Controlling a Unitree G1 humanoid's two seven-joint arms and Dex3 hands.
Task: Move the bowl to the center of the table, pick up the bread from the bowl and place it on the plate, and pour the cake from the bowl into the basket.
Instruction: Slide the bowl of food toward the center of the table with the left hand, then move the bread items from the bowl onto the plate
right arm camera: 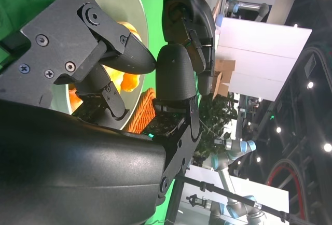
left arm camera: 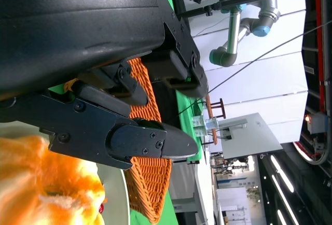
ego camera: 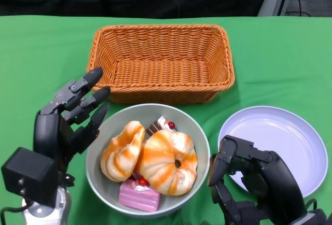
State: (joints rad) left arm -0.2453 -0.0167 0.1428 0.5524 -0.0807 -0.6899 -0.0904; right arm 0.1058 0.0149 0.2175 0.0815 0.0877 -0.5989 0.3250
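Bowl [ego camera: 199, 147] between both hands in head view, wrist views perhaps touching

green tablecloth [ego camera: 41, 54] over table; grey robot arm [left arm camera: 244, 28] and white partition [right arm camera: 262, 54] behind.

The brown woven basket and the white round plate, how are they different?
The brown woven basket is rectangular with tall wicker walls, while the white round plate is smooth, shallow and circular. The basket sits at the far side of the green table, behind the grey bowl; the plate sits nearer, to the bowl's right, partly behind the right robot hand. Both have nothing in them.
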